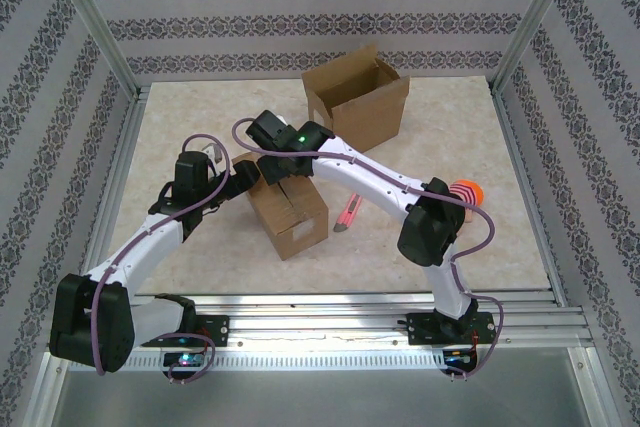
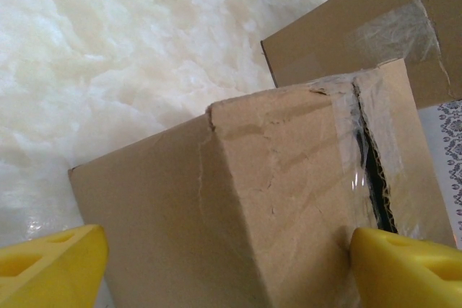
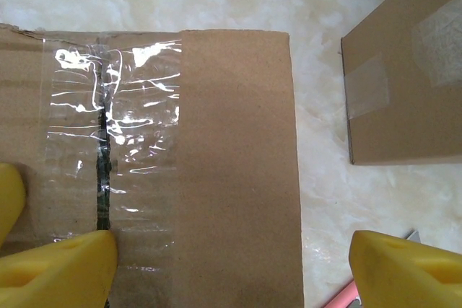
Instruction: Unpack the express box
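Express box (image 1: 295, 217) lies between the spread fingers (image 2: 50, 265) of my left gripper (image 2: 227, 239); my right gripper (image 3: 232, 243), also released, straddles its top flap (image 3: 234, 142).

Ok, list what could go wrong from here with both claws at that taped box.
1. The left claw and right claw, both open, crowd the same end of the taped box; they might collide.
2. The clear tape is slit along the seam, but wrinkled film clings to the flaps, so pulling may drag or tip the box rather than open it.
3. The pink knife lies close beside the box; a sliding box could shove it.
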Motion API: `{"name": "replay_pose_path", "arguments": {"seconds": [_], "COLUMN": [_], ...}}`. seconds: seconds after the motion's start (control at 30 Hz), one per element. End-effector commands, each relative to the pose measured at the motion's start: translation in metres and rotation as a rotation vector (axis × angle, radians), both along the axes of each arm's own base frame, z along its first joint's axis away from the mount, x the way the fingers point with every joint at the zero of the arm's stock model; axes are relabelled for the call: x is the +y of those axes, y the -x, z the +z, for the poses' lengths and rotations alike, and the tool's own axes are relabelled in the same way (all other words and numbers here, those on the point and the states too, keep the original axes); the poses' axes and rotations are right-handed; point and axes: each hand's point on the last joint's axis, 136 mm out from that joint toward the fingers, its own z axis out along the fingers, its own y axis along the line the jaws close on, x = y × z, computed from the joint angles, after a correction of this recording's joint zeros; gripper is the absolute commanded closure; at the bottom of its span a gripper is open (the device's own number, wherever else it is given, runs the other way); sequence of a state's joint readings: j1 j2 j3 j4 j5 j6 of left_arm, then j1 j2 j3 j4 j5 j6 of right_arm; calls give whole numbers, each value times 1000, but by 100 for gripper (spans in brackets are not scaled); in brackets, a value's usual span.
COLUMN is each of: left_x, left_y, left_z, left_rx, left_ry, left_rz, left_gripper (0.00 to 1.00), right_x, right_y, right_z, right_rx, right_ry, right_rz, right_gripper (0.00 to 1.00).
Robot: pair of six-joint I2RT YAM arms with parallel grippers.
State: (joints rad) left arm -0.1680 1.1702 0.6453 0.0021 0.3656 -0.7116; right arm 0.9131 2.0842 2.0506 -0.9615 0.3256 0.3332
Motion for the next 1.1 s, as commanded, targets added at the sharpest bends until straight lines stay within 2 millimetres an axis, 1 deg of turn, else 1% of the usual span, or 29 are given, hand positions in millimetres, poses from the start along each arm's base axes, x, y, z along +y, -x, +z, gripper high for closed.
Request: {"name": "replay_pose_path", "arguments": {"seconds": [0.0,0.13,0.2,0.4,0.63,0.73,0.9,1.07], "left_x": [3,3,3,3,1,2,1,-1], "left_y": [2,2,2,3,4,5,5,6], "left_z": [-12,-19,-21,-23,-21,-21,-22,-28], "left_rx": [24,41,44,47,44,43,48,60], "left_ry": [-4,-11,-12,-11,-6,-7,-4,1], "left_rz": [1,1,0,-2,-10,-11,-16,-21], "left_gripper": [13,13,14,13,13,13,13,12], "right_x": [7,7,6,1,-12,-13,-13,-15], "right_y": [14,17,18,13,0,-4,-9,-16], "right_z": [9,16,14,-1,-23,-27,-25,-18], "right_rx": [8,1,1,0,-30,-39,-60,-107], "right_ry": [4,1,12,73,194,215,227,259], "right_rz": [41,50,48,32,5,-1,-4,-11], "right_gripper": [16,15,15,15,16,17,17,21]}}
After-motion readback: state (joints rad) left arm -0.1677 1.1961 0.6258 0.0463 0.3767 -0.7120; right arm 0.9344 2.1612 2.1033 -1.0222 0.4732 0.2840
